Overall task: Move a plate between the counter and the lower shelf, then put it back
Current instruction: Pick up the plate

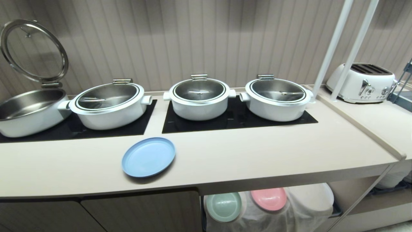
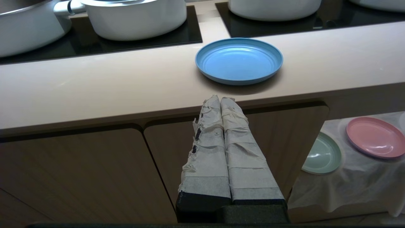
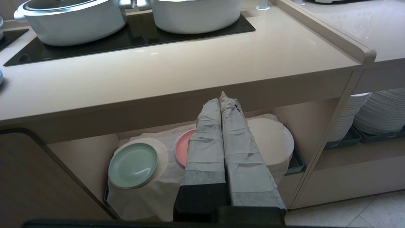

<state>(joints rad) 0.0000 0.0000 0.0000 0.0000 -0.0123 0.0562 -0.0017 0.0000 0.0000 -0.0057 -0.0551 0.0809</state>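
Note:
The light-blue plate (image 1: 148, 157) (image 2: 239, 60) lies flat on the beige counter (image 1: 257, 154) (image 2: 95, 82) (image 3: 190, 72), near its front edge and just in front of the gap between the two black cooktop panels. Under the counter the lower shelf (image 1: 315, 196) (image 3: 272, 142) is draped with a white cloth. My left gripper (image 2: 220, 98) is shut and empty, held back from the counter edge, short of the plate and lower than it. My right gripper (image 3: 221, 98) is shut and empty too, out in front of the shelf opening. Neither arm shows in the head view.
A mint-green plate (image 1: 223, 206) (image 3: 133, 164) and a pink plate (image 1: 268, 198) (image 3: 184, 146) lie on the shelf cloth. Several white lidded pots (image 1: 199, 96) stand on the cooktops, the leftmost pot (image 1: 29, 109) open. A white toaster (image 1: 362, 82) and white plate stacks (image 3: 379, 110) are to the right.

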